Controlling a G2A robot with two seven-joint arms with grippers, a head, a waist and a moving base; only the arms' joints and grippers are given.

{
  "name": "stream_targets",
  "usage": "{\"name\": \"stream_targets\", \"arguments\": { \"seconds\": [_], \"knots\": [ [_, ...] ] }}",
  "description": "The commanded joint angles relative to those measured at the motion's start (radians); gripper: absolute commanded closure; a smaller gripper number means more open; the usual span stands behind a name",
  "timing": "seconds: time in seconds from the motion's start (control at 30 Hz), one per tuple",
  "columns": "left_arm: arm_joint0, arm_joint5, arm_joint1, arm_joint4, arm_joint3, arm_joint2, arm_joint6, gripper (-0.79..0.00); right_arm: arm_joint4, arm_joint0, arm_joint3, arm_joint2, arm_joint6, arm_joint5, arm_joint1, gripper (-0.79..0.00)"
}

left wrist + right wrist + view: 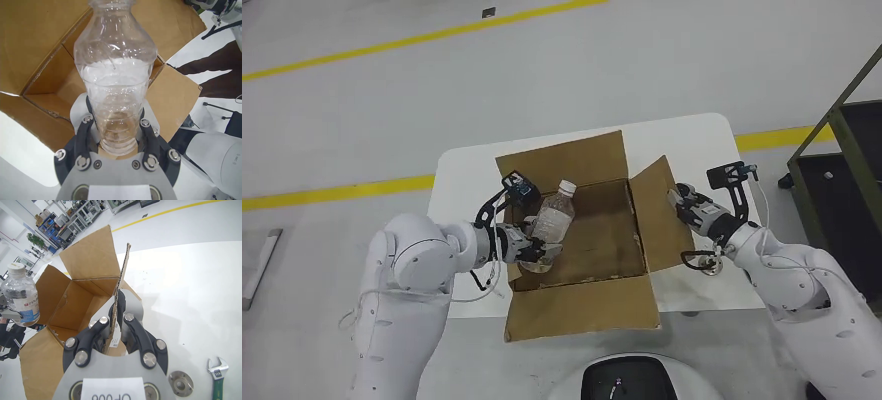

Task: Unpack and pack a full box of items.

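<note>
From my station I see a white table (692, 135) with rounded corners. An open cardboard box (582, 305) sits on it with its flaps splayed outward. On the bare top to the box's right lie a round metal flange (180, 383) and, just beside it, a green-handled adjustable wrench (217, 374). A few dark specks (144, 273), possibly debris, dot the surface.

Brown box (572, 160), clear white-capped bottle (554, 213)

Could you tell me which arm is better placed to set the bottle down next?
Left: the left tool is shut on the bottle over the box; the right tool is shut on a box flap.
</note>
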Motion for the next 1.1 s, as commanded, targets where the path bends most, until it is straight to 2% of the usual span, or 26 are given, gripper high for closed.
{"name": "stream_targets", "arguments": {
  "seconds": [0.0, 0.23, 0.37, 0.57, 0.67, 0.77, 0.87, 1.07],
  "knots": [
    [0.001, -0.001, 0.0, -0.001, -0.001, -0.001, 0.0, 0.0, -0.001, -0.001, -0.001, 0.001, -0.001, -0.001, 0.0, 0.0],
    [0.001, -0.001, 0.0, -0.001, -0.001, -0.001, 0.0, 0.0, -0.001, -0.01, -0.014, 0.013, -0.005, -0.009, 0.003, 0.0],
    [0.015, 0.019, 0.001, -0.001, 0.002, 0.019, 0.045, 0.0, -0.004, -0.017, -0.012, 0.011, -0.005, -0.016, 0.004, 0.0],
    [-0.047, 0.156, -0.006, 0.05, 0.09, 0.099, 0.039, 0.0, 0.001, -0.022, -0.017, 0.012, -0.008, -0.015, 0.005, 0.0],
    [-0.086, 0.244, -0.013, 0.052, 0.176, 0.139, 0.01, 0.0, 0.0, -0.026, -0.023, 0.013, -0.005, -0.014, 0.006, 0.0],
    [-0.118, 0.292, -0.017, 0.005, 0.268, 0.154, -0.012, 0.0, 0.005, -0.03, -0.024, 0.013, -0.008, -0.01, 0.006, 0.0],
    [-0.138, 0.299, -0.018, -0.018, 0.309, 0.164, -0.029, 0.0, 0.007, -0.032, -0.022, 0.014, -0.009, -0.01, 0.006, 0.0],
    [-0.138, 0.299, -0.018, -0.018, 0.309, 0.164, -0.029, 0.0, 0.014, -0.026, -0.018, 0.017, -0.005, -0.01, 0.007, 0.0]
  ]
}}
